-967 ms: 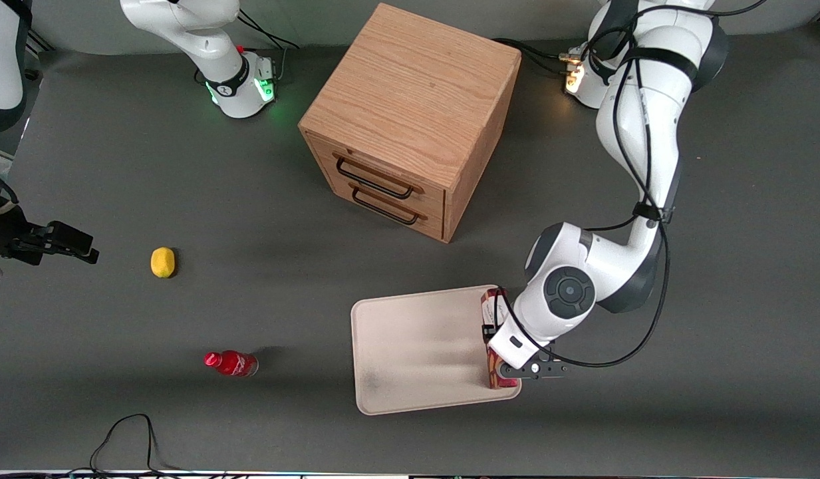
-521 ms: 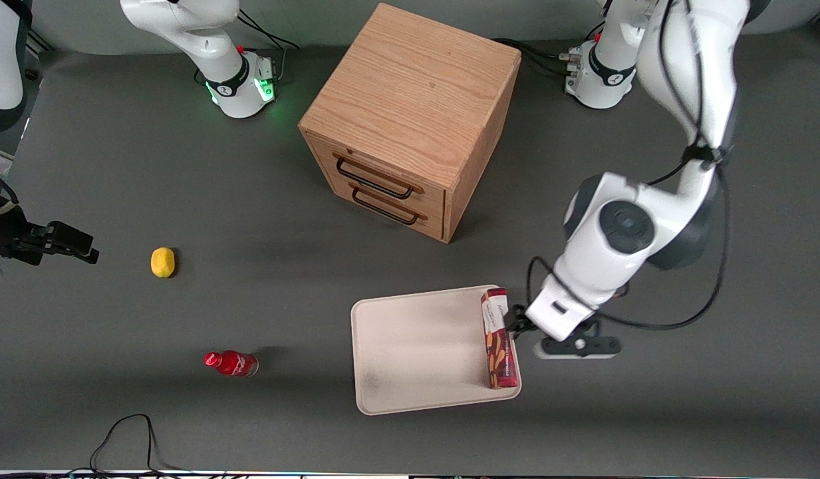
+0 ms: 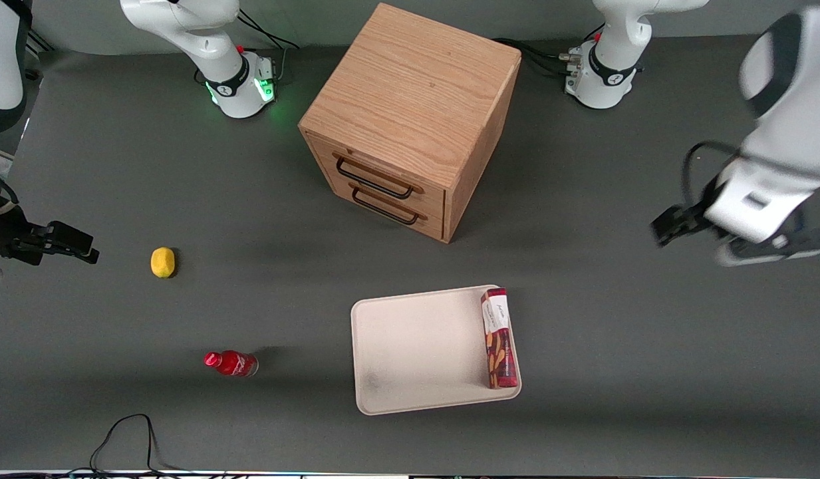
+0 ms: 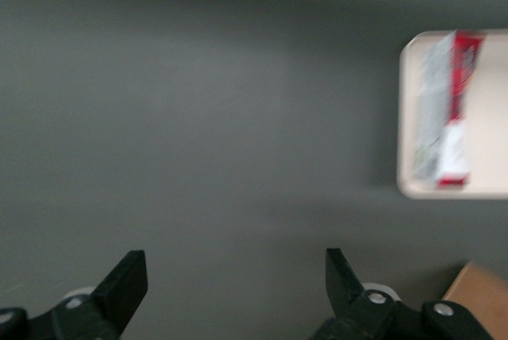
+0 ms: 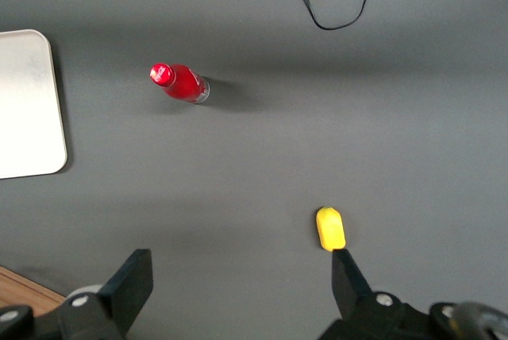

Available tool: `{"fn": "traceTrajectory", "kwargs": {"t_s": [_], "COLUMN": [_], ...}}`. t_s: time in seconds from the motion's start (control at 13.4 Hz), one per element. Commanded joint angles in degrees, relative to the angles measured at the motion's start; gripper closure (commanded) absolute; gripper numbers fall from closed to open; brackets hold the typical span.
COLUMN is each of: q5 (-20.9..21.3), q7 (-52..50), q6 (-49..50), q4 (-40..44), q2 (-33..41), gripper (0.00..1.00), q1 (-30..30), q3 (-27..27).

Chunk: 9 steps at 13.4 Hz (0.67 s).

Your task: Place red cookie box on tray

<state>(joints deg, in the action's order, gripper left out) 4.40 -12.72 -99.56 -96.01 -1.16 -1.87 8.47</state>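
The red cookie box (image 3: 499,338) lies flat on the cream tray (image 3: 416,349), along the tray's short edge nearest the working arm's end of the table. It also shows in the left wrist view (image 4: 447,110) on the tray (image 4: 484,117). My left gripper (image 3: 669,226) is open and empty, raised above the bare table well away from the tray, toward the working arm's end. In the left wrist view the gripper (image 4: 236,288) has its two fingers spread wide over grey table.
A wooden drawer cabinet (image 3: 410,120) stands farther from the front camera than the tray. A small red bottle (image 3: 231,363) and a yellow lemon (image 3: 162,261) lie toward the parked arm's end of the table. A black cable (image 3: 124,439) lies near the front edge.
My left gripper let go of the cookie box, lifted off the tray and swung away toward the working arm's end of the table. The box stays on the tray.
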Motion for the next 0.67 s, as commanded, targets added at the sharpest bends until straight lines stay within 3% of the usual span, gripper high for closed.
{"fn": "traceTrajectory", "kwargs": {"t_s": [0.0,0.3,0.6], "q5": [-1.14,-7.11,-7.3], "q7": [5.6,6.74,10.61], "q6": [4.96,8.15,3.95], "q4": [-6.65,-6.65,-8.49], "q2": [9.31,11.79,10.48], "gripper": [0.0,0.0,0.0], "q1": [-4.1,-4.37,-4.28], "q3": [0.58,0.58,0.58]}}
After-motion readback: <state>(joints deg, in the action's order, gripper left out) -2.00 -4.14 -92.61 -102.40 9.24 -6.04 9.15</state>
